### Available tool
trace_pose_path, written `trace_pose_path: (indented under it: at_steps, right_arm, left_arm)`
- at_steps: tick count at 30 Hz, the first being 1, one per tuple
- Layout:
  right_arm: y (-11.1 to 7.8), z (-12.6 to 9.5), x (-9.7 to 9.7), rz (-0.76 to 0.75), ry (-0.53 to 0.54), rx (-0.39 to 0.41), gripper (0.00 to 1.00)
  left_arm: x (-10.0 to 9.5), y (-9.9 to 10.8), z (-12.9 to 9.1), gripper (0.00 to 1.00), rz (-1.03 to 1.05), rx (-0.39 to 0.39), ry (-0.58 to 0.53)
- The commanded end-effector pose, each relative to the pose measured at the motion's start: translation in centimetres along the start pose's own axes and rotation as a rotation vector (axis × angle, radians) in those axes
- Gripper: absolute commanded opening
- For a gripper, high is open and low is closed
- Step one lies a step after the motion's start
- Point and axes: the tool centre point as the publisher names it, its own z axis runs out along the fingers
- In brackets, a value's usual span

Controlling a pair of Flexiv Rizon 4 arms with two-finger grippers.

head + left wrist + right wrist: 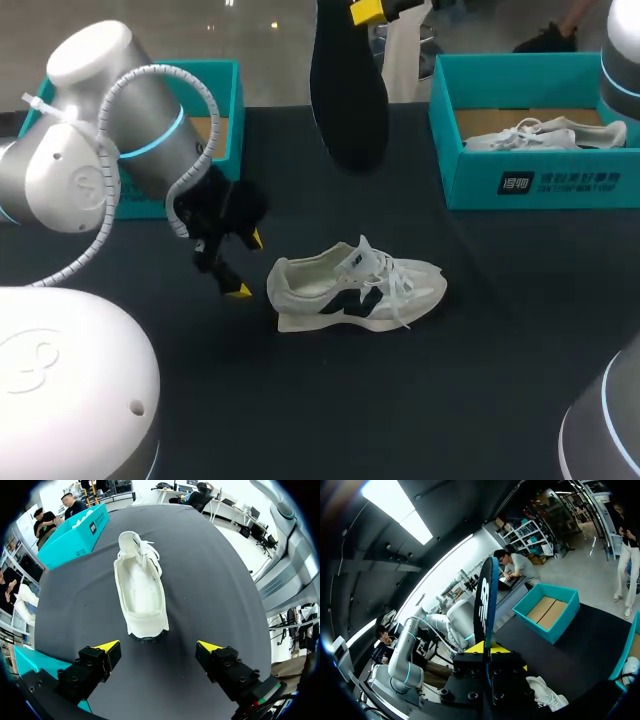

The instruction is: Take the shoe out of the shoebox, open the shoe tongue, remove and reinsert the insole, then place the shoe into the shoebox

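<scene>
L claw (159, 646) gapes wide just behind shoe (141, 587) heel at table (480, 380) centre; R claw (486, 649) clamps insole (348, 90) high overhead.

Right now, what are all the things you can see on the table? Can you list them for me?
shoe: 1, white with a dark logo, middle of the table
insole: 1, black, held up above the table
right shoebox: 1, teal, far right, open
second shoe: 1, white, inside the right shoebox
left shoebox: 1, teal, far left, behind the left arm
table: 1, black, under everything
left fingers: 2, yellow-tipped, open, beside the shoe's heel
right fingers: 2, yellow-tipped, shut on the insole
</scene>
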Motion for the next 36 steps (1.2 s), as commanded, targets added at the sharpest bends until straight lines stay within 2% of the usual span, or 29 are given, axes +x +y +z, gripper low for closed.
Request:
trace_pose_path:
  at_steps: [1,12,23,28,36]
  right_arm:
    - [0.2,-0.6,0.6,0.008,-0.012,-0.007,0.00]
    - [1.1,-3.0,2.9,0.005,-0.073,-0.025,0.00]
    - [1.2,-3.2,3.1,0.013,-0.076,-0.004,0.00]
    - [1.2,-3.2,3.1,0.013,-0.076,-0.004,0.00]
    - [1.2,-3.2,3.1,0.013,-0.076,-0.004,0.00]
  left_arm:
    - [0.1,0.1,0.0,1.00,0.001,0.000,-0.002]
    - [0.1,0.1,0.0,1.00,0.001,0.000,-0.002]
    - [0.2,-0.1,-0.1,1.00,0.014,-0.017,-0.004]
    - [-0.4,-1.0,-0.1,1.00,0.010,-0.034,-0.004]
    - [-2.4,-3.8,0.3,1.00,0.003,-0.039,-0.028]
